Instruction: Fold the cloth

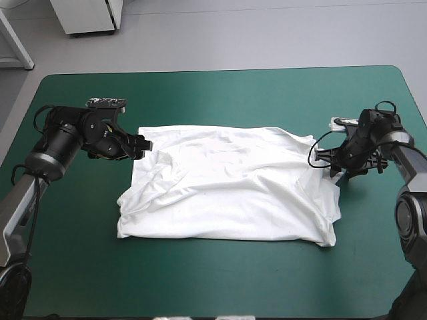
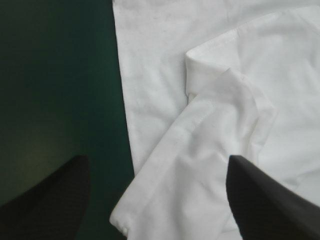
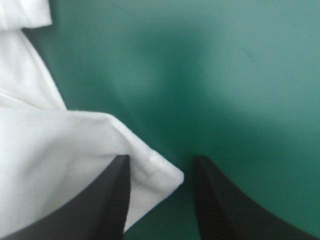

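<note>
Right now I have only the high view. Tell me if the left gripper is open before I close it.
Observer: The left gripper is open, fingers wide apart, with a hemmed flap of the T-shirt lying between them.
Operator: Now give me the right one.
Observer: The right gripper is open too, with a narrower gap; a stitched corner of the T-shirt sits in that gap, unclamped.
Operator: Tell me whether both its fingers are over cloth.
Observer: No. One finger overlaps the cloth, the other stands over the bare teal-green cover.
</note>
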Motion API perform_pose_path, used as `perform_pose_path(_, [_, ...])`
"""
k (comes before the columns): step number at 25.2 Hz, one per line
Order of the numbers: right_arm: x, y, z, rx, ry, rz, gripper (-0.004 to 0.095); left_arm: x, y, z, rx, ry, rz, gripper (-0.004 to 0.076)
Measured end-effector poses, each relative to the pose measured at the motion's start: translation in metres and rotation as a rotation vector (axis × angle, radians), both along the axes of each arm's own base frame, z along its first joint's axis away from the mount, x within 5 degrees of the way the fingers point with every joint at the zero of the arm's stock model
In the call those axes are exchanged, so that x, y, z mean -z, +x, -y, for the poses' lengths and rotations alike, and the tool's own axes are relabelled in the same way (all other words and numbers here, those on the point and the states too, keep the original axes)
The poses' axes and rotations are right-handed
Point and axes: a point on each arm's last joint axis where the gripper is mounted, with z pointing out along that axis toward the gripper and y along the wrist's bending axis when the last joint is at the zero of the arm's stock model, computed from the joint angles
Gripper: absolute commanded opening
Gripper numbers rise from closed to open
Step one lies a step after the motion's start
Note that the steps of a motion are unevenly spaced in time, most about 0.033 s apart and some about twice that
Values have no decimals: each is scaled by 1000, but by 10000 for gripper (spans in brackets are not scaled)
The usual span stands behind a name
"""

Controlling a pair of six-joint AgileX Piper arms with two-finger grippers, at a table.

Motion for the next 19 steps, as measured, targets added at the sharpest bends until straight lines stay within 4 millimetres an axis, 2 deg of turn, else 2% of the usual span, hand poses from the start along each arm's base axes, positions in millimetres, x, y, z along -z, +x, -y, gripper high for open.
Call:
perform_pose_path(1, [0,1,1,-3,-8,-4,-10,0,0,0,0,1,0,545])
perform_pose_path(8, [-8,-2,-14,-22,28,9,-17,0,0,0,0,1,0,545])
perform_pose_path(13, [-42,-5,-30,-64,38,93,-17,0,0,0,0,1,0,545])
perform_pose_path(16, [-63,-6,-46,-105,53,144,-17,0,0,0,0,1,0,545])
perform_pose_path(19, [-75,-8,-67,-155,92,169,-17,0,0,0,0,1,-1,545])
